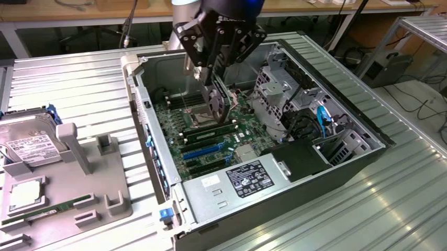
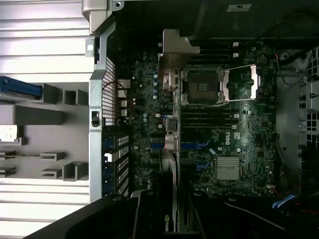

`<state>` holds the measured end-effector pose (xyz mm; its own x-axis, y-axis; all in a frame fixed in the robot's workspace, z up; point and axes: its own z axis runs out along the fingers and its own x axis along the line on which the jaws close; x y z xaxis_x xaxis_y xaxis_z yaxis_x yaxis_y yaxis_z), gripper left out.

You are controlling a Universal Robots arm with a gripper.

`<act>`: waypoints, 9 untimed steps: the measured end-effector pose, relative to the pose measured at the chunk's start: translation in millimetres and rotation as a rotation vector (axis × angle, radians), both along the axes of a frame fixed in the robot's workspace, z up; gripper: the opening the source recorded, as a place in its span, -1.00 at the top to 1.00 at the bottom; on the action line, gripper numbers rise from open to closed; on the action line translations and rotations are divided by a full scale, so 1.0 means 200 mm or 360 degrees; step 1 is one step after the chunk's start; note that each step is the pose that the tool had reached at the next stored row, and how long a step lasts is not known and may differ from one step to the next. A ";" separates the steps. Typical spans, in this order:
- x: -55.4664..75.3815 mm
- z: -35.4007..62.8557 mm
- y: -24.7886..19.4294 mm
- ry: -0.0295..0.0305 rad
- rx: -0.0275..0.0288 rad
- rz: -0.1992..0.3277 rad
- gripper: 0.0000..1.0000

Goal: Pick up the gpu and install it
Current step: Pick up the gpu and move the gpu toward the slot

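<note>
Ribbed metal table carries two items. Open PC case sits centre, running out toward 4 o'clock in the exterior view. Grey fixture tray at 8 o'clock, just beside the case

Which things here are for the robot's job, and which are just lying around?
For the job: gpu, held in the pincer; open computer case; motherboard.
Lying about: hard drive, RAM stick, grey holder.
</note>
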<state>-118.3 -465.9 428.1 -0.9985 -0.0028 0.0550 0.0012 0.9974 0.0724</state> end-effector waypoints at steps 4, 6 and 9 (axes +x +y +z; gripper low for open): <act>0.09 -0.022 0.000 0.00000 -0.00013 0.0000 0.48; 0.13 -0.034 0.000 -0.00007 -0.00013 0.0000 0.48; 0.14 -0.056 0.000 -0.00051 -0.00012 0.0000 0.48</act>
<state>-90.1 -465.8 417.0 -0.9987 -0.0028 0.0518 0.0009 0.9974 0.0716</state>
